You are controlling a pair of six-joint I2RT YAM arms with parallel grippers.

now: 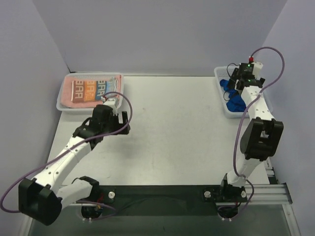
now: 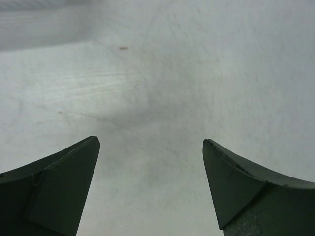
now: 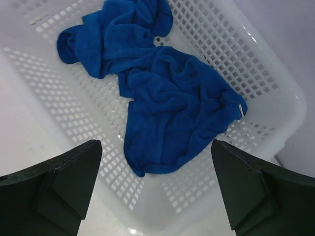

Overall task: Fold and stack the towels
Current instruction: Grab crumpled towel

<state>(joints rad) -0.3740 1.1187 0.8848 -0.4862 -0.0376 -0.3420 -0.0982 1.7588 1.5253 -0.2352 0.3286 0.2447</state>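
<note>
Crumpled royal-blue towels [image 3: 177,108] lie in the white mesh basket [image 3: 275,93] at the table's back right. My right gripper [image 3: 155,142] hovers open just above them, nothing between its fingers; from overhead it [image 1: 237,82] sits over that basket [image 1: 227,110]. In the back-left basket [image 1: 60,103] a folded towel with brown, orange and blue panels and pale lettering [image 1: 93,87] rests on a salmon-pink one [image 1: 68,91]. My left gripper [image 2: 150,140] is open over bare table; from overhead it [image 1: 124,119] is just in front of the left basket.
Grey walls close in the table at the back and both sides. The white table top [image 1: 172,128] stretches between the two baskets. The arm bases [image 1: 162,196] stand on a dark strip at the near edge.
</note>
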